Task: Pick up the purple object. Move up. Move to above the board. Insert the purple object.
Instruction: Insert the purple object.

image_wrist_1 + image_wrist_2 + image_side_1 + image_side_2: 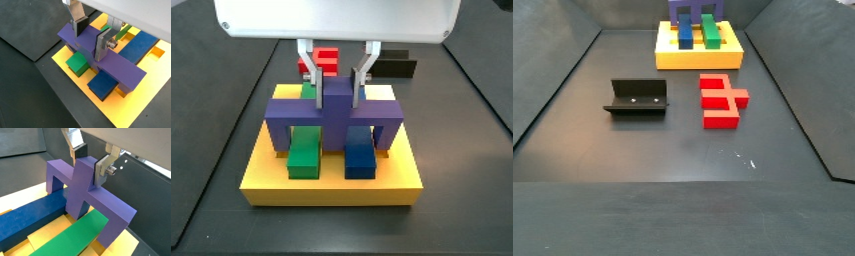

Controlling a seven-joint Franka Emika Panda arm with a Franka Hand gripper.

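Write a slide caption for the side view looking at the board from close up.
Pincer grips the purple piece's middle stub, its legs straddling the green bar and blue bar on the yellow board.

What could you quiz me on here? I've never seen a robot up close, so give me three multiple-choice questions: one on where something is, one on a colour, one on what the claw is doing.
1. Where is the purple object?
A. Lying on the dark floor
B. Over the board, straddling the bars
C. Beside the fixture

2. What colours are the two long bars on the board?
A. Green and blue
B. Red and black
C. White and orange

3. What is the gripper doing?
A. Hanging open far from everything
B. Clamped on the red block
C. Clamped on the purple object's raised middle stub

Answers:
1 B: both side views show it above the yellow board.
2 A: the green bar and blue bar lie side by side.
3 C: both wrist views show the fingers pressing the stub.
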